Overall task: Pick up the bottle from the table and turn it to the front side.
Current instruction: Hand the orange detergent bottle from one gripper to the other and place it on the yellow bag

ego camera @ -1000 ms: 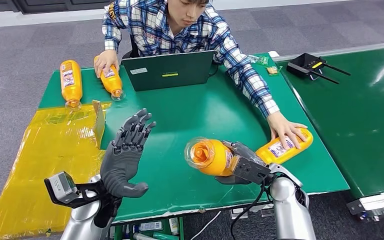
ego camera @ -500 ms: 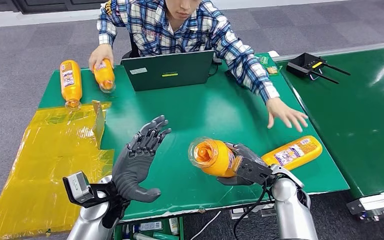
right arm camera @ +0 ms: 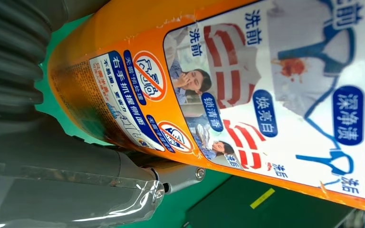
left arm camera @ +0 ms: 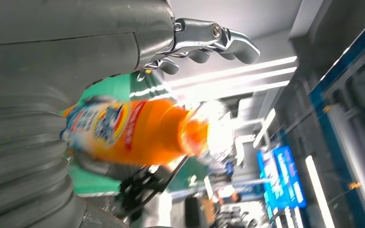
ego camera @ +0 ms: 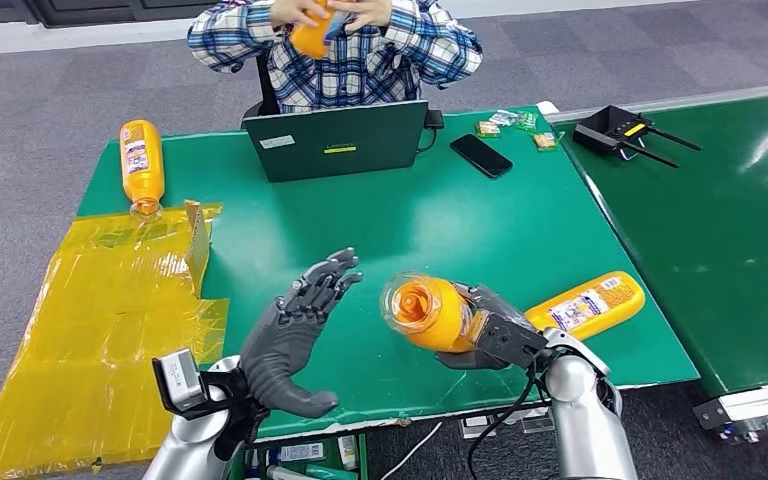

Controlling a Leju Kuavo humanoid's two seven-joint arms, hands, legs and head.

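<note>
My right hand (ego camera: 495, 335) grips an orange bottle (ego camera: 428, 312) above the table's front edge, its clear cap pointing toward my left hand. In the right wrist view the bottle's label (right arm camera: 285, 95) lies close before the camera, with my right hand (right arm camera: 71, 175) wrapped under it. My left hand (ego camera: 295, 335) is raised with fingers spread, a short way left of the cap and apart from it. The left wrist view shows the same bottle (left arm camera: 142, 130) beyond my left hand's fingers (left arm camera: 209, 40).
A second orange bottle (ego camera: 585, 303) lies on the green table (ego camera: 410, 220) right of my right hand; a third (ego camera: 141, 165) lies far left. A laptop (ego camera: 338, 140) and a phone (ego camera: 480, 155) sit at the back. A person (ego camera: 335, 40) behind holds another bottle. Yellow sheet (ego camera: 90, 330) covers the left.
My left hand has moved right, toward the bottle's cap. The person has drawn both arms back from the table, lifting one bottle away and leaving the right-hand bottle lying.
</note>
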